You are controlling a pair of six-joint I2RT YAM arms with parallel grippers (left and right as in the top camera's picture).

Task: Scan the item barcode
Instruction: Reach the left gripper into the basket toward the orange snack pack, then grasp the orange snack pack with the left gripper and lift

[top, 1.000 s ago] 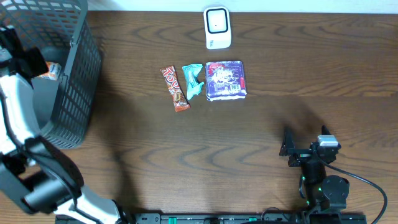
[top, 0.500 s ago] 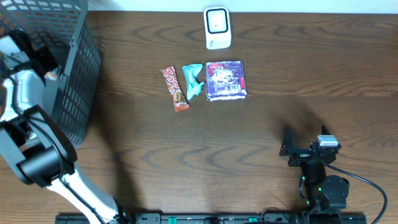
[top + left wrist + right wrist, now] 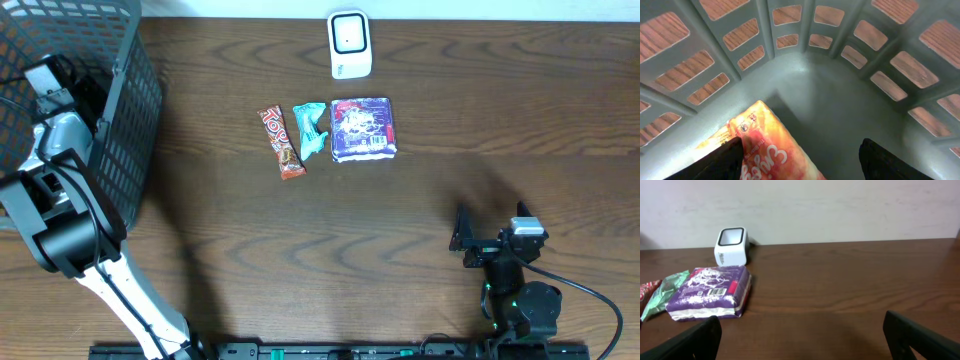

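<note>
Left pincer (image 3: 800, 147) down inside the basket (image 3: 850, 100)
Its jaws stand apart, an orange packet (image 3: 765, 147) between them; right pincer (image 3: 800, 330) gapes wide above the desk (image 3: 840, 280)

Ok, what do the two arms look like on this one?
Left arm has pale grey-white links and black joints. Right arm is black with a pale wrist block, green lights and a black cable. Fingers are black.

table (image 3: 300, 250): dark wood grain | wall (image 3: 840, 205) behind: pale, plain
</note>
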